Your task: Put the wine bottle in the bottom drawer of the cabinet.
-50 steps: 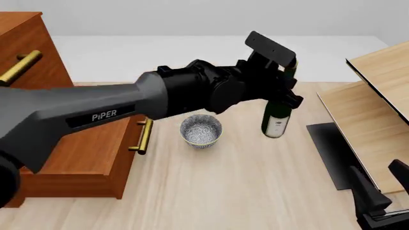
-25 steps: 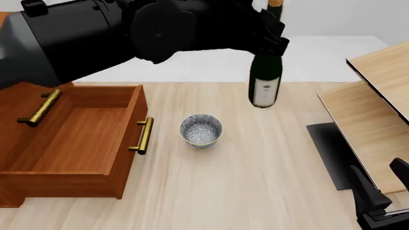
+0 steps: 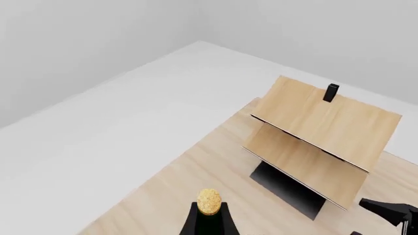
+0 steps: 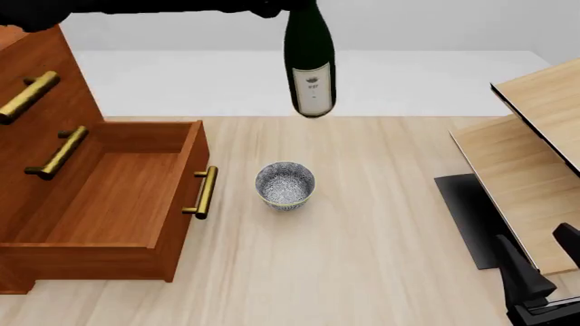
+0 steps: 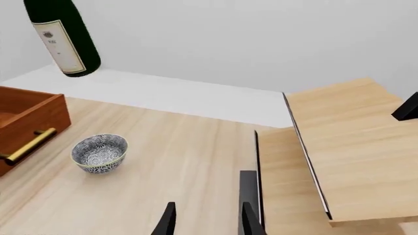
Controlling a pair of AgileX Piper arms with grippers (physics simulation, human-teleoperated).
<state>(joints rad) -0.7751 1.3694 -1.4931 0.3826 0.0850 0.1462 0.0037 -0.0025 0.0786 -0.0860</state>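
One wine bottle (image 4: 310,64) held aloft, near upright, neck gripped by left arm though its fingers are cut off from the front view. Bottom drawer (image 4: 109,197) pulled open, lying lower-left of bottle. Right gripper (image 5: 205,223) parked open, empty, farther from drawer.

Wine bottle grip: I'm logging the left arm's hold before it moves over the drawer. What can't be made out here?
- Left gripper: cut off by the front view's top edge, only fingertips showing in its own wrist view.
- Wine bottle neck: cut off by that top edge.
- Bottom drawer: near floor hidden by its own front wall.
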